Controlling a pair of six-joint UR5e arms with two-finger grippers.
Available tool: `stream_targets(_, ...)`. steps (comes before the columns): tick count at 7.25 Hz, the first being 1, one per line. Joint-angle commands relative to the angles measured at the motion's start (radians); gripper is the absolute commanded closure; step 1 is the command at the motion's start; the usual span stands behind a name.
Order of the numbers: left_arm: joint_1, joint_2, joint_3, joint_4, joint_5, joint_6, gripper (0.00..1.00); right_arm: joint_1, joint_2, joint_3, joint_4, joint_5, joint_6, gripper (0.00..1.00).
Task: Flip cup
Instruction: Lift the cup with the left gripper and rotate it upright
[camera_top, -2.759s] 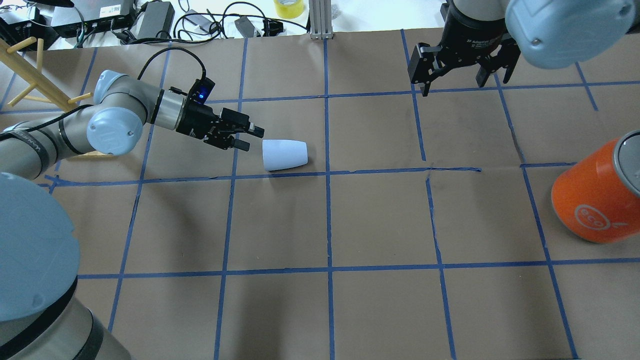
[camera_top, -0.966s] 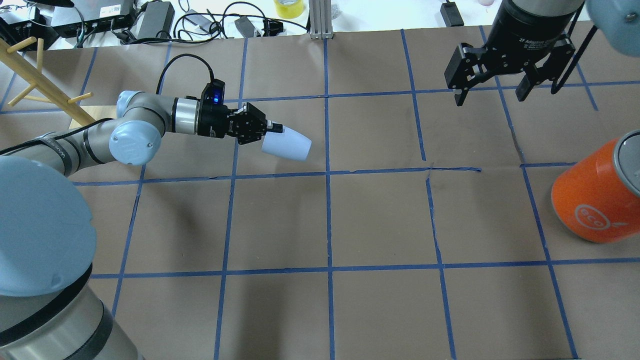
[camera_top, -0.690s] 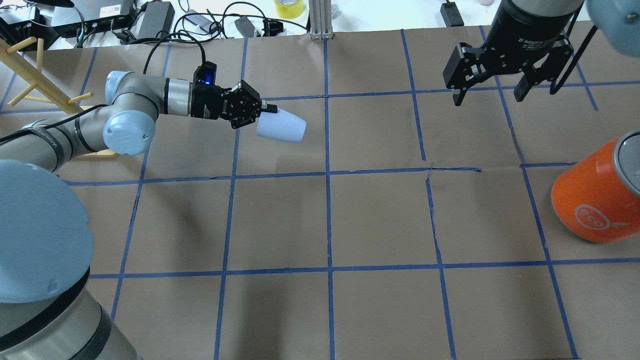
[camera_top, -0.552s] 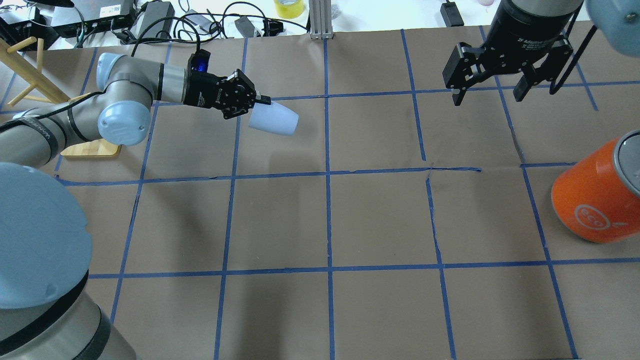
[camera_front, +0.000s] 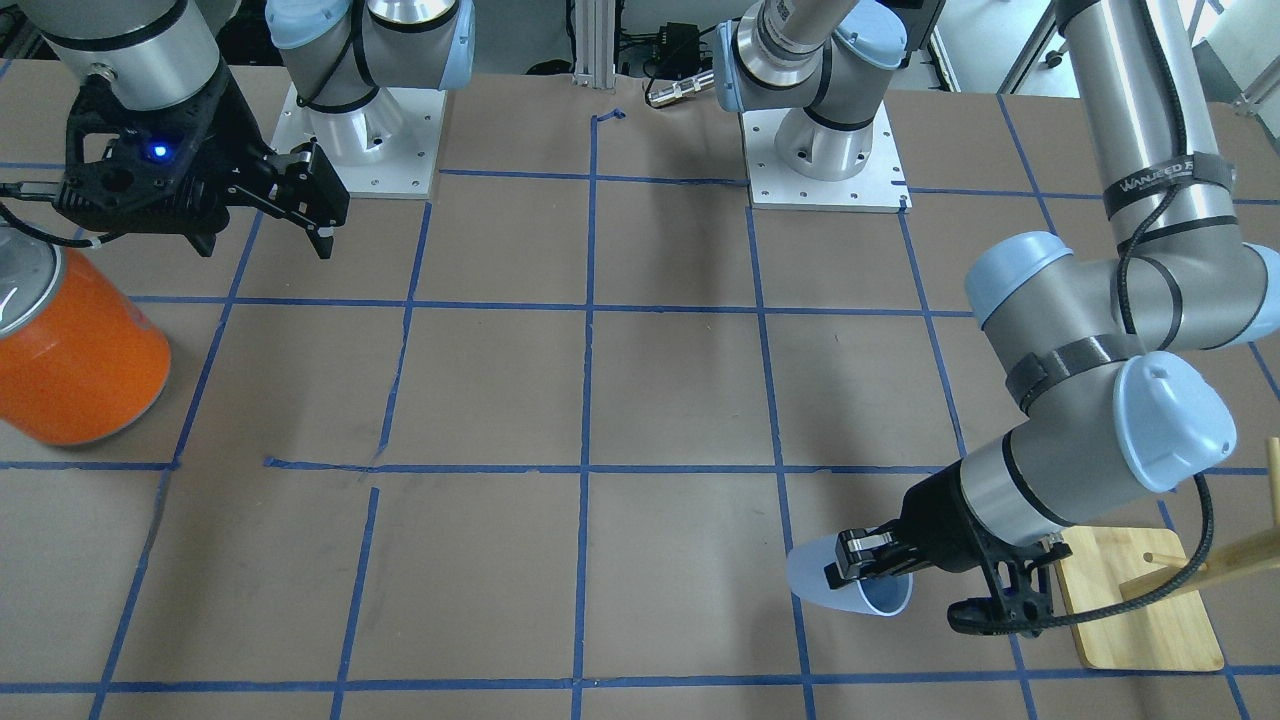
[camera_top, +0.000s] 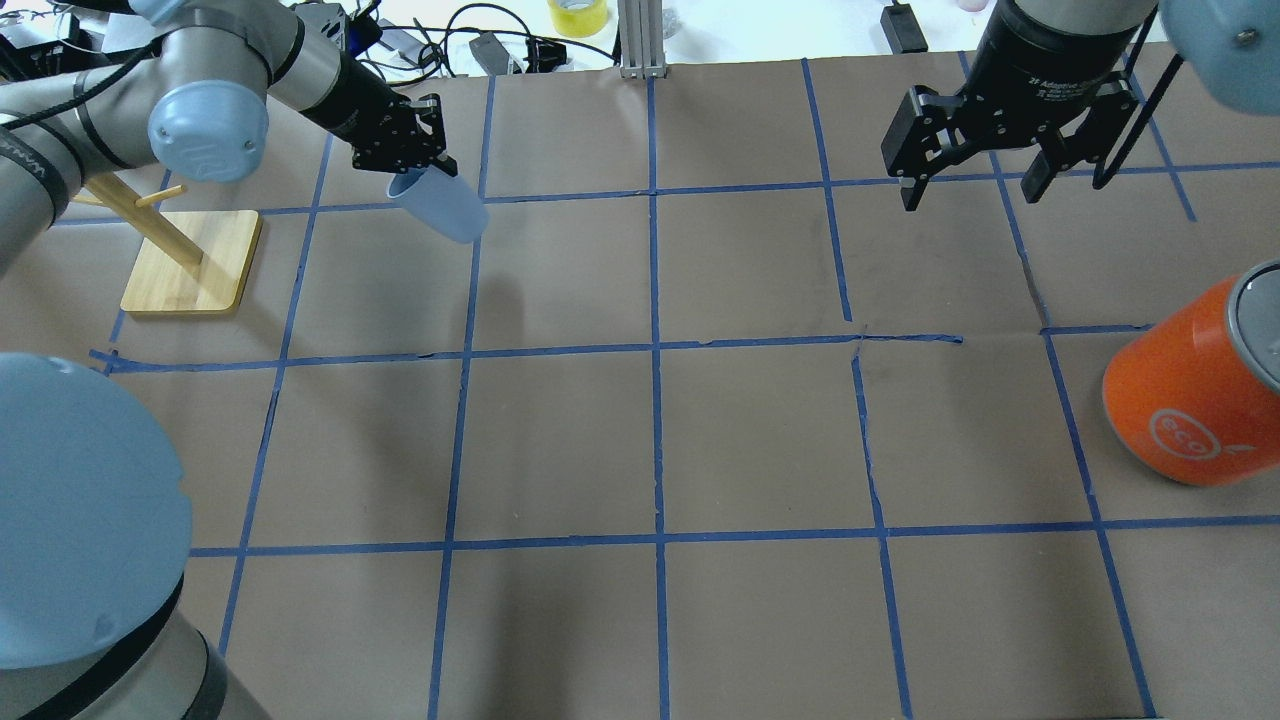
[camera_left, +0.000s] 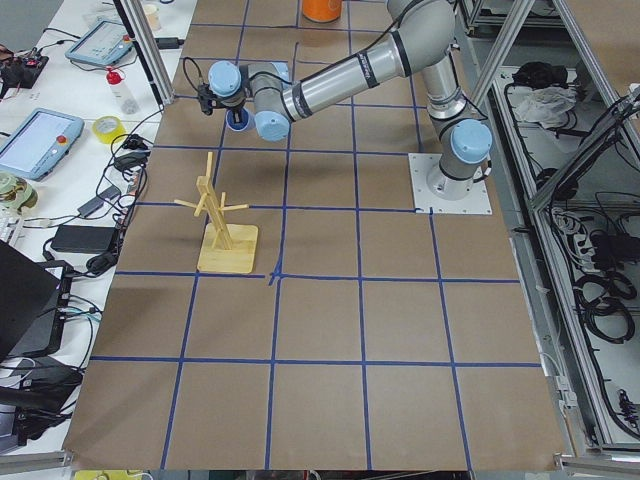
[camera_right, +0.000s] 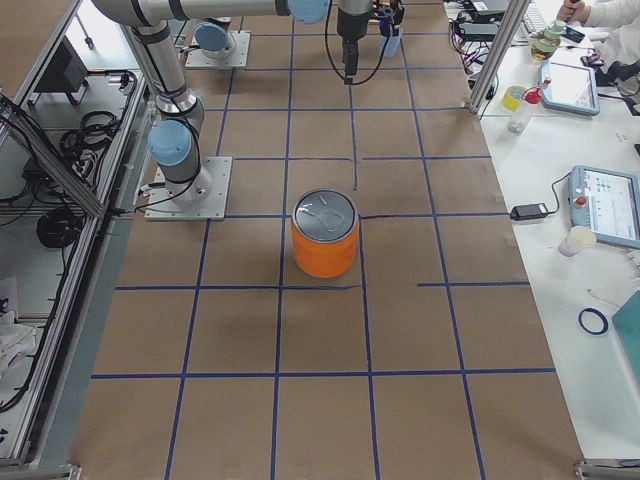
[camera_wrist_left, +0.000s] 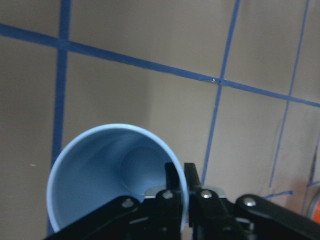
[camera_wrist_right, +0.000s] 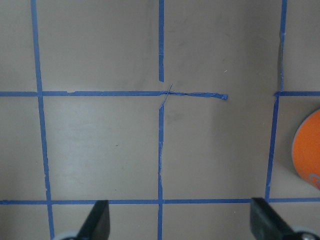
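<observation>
Left wrist-mounted view: left gripper pinches the cup by its rim wall, one finger inside, one outside. The cup hangs tilted above the table, mouth partly up, prob. for setting upright. Right gripper spread wide, idle.

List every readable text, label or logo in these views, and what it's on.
"eco": logo on the orange can.
"2F Adaptive": body of the right gripper; the rest is blurred.
"WANJEED", roughly: black strap on the left arm; the end is unclear.
Tablet screen: too small to read.
Cup: no text.
</observation>
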Motion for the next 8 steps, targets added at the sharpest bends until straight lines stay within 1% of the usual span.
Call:
stream_targets(1,-0.090,-0.015,0.024,0.005,0.491,0.279,1.00,-0.001,-0.017,0.002,0.010,-0.017,-0.005,0.00)
stream_targets(2,-0.099,-0.018,0.016,0.005,0.534,0.291,1.00,-0.001,-0.015,0.002,0.007,-0.003,-0.004,0.00)
stream_targets(3,-0.102,-0.017,-0.008,0.031,0.521,0.279,1.00,-0.001,-0.015,0.001,-0.001,0.000,-0.004,0.00)
stream_targets(4,-0.101,-0.012,-0.045,0.087,0.492,0.276,1.00,-0.001,-0.014,0.002,0.001,-0.012,-0.004,0.00)
stream_targets(7,-0.101,-0.009,-0.166,0.410,0.484,0.287,1.00,-0.001,-0.014,0.002,-0.002,-0.012,0.002,0.00)
stream_targets(8,-0.096,-0.003,-0.178,0.431,0.414,0.282,1.00,-0.001,-0.014,0.002,-0.004,-0.012,0.002,0.00)
